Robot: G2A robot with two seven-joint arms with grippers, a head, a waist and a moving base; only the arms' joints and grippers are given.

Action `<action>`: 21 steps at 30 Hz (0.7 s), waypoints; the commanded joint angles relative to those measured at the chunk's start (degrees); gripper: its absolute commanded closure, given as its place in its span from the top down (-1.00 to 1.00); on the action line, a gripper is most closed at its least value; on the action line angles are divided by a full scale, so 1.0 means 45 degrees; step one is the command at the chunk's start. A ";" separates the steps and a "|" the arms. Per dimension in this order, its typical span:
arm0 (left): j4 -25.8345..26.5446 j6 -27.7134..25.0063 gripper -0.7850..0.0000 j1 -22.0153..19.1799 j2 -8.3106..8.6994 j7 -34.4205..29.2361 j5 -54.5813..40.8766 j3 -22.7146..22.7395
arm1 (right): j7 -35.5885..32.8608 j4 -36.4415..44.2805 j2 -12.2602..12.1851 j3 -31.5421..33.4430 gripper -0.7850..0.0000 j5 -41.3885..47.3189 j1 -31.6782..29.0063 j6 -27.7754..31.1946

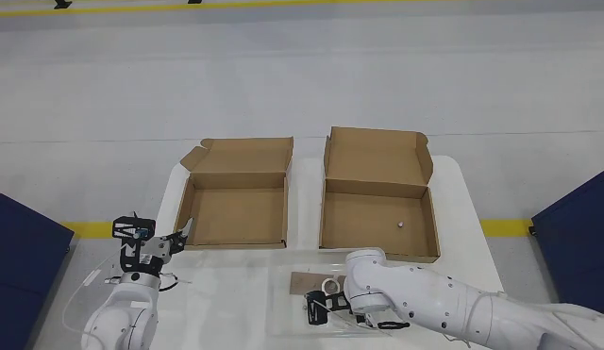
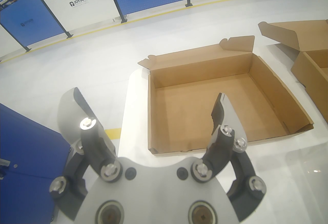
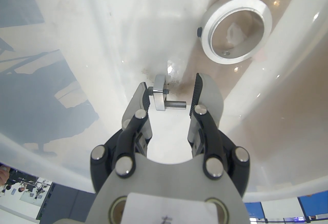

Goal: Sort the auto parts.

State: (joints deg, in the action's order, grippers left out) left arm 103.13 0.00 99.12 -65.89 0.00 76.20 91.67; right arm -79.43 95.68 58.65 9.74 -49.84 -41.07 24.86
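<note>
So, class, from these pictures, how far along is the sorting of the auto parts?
Done: one small part lies in the right box. In hand: the right tool stands open around a pinned part in the clear tray, not yet clamped. Left: that part and the metal ring beside it; the left tool hangs open by the left box.

I see a bare table (image 1: pixel 304 208) strip between left box (image 1: pixel 234 216) and right box (image 1: pixel 377 223), lids raised far, tray wall (image 3: pixel 294 68) beside right gripper (image 3: pixel 171 83).

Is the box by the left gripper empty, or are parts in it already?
Empty. The box by the left gripper shows only a bare cardboard floor and walls, nothing inside.
</note>
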 commanded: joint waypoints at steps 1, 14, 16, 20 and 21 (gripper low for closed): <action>0.0000 0.0000 1.00 0.0000 0.0000 0.0000 0.0000 0.0000 | 0.0011 -0.0074 0.0030 0.0000 -0.06 -0.0033 -0.0023 0.0011; 0.0000 0.0000 1.00 0.0000 0.0000 0.0000 0.0000 0.0000 | -0.0142 -0.0386 0.0235 0.0000 -0.25 -0.0259 -0.0169 -0.0141; 0.0000 0.0000 1.00 0.0000 0.0000 0.0000 0.0000 0.0000 | -0.0163 -0.0440 0.0269 0.0000 -0.51 -0.0273 -0.0184 -0.0163; 0.0000 0.0000 1.00 0.0000 0.0000 0.0000 0.0000 0.0000 | -0.0247 -0.0579 0.0329 0.0000 -1.00 -0.0094 -0.0127 -0.0248; 0.0000 0.0000 1.00 0.0000 0.0000 0.0000 0.0000 0.0000 | -0.0265 -0.0617 0.0337 0.0000 -1.00 -0.0001 -0.0087 -0.0266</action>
State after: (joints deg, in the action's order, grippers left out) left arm 103.13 0.00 99.12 -65.89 0.00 76.20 91.67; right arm -80.55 93.04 60.14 9.74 -50.21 -41.61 23.73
